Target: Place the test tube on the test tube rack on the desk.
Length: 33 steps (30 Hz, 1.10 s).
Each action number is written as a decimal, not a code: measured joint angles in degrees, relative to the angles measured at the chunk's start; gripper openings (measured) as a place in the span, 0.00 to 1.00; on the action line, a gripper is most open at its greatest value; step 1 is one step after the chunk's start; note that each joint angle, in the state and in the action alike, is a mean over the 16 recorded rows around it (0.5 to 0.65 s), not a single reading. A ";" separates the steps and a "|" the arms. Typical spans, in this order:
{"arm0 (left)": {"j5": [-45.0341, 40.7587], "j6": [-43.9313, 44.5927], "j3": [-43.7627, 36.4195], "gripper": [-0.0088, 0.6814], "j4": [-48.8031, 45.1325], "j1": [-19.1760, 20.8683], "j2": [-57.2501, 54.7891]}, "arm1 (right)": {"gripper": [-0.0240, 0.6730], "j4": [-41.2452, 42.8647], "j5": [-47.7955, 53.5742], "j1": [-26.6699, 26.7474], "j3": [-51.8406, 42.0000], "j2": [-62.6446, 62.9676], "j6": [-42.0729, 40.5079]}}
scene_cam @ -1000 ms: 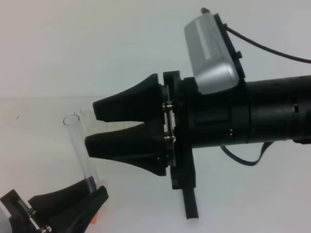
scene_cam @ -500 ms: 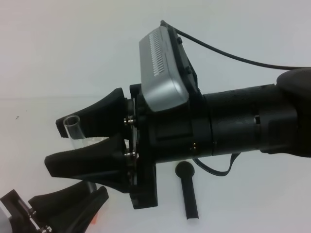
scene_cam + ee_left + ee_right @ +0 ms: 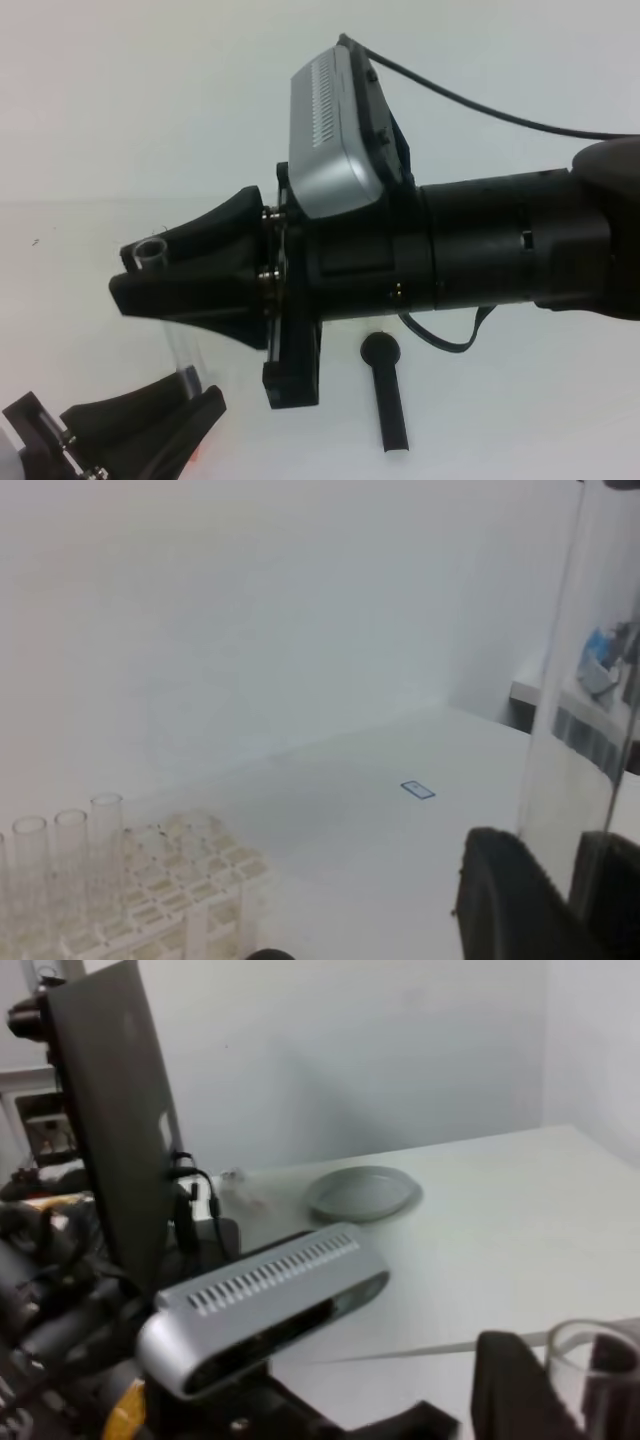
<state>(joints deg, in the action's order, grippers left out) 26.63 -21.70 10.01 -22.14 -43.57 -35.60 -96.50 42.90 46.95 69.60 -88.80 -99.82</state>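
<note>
1. Test tube (image 3: pixel 172 318) upright, lower end clamped in left pincer (image 3: pixel 185 392), rim between jaws of right pincer (image 3: pixel 140 268); whether these grip it, cannot tell.
2. Black stick (image 3: pixel 388 395) lies right of tube on white tabletop (image 3: pixel 520 400).
3. Test tube rack (image 3: pixel 170 895), with tubes, stands apart.

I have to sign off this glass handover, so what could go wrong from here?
1. Both tools sit on the test tube: the left tool at its lower end, the right tool near the rim. If they pull apart, the glass could crack.
2. If the left tool lets go too soon, the test tube may slip.
3. The rack already holds tubes, so collision is possible.
</note>
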 joint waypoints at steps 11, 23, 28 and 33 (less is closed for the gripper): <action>-0.01 0.11 -0.02 0.16 0.01 0.00 0.00 | 0.22 -0.02 -1.10 0.00 0.05 0.00 -1.23; -0.96 0.40 -0.03 0.51 -0.19 0.00 0.02 | 0.21 -0.04 -4.07 0.00 0.05 0.00 -3.41; -2.37 0.34 -0.03 0.47 -0.88 0.01 0.83 | 0.21 -0.11 -8.89 0.00 0.05 0.00 -4.84; -5.06 0.33 -0.03 0.32 -1.88 0.01 3.74 | 0.21 -0.40 -15.60 0.00 0.05 0.00 -5.82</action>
<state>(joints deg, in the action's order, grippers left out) 21.56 -21.37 9.99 -24.02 -43.56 -31.85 -96.89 27.30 46.95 69.64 -88.80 -105.63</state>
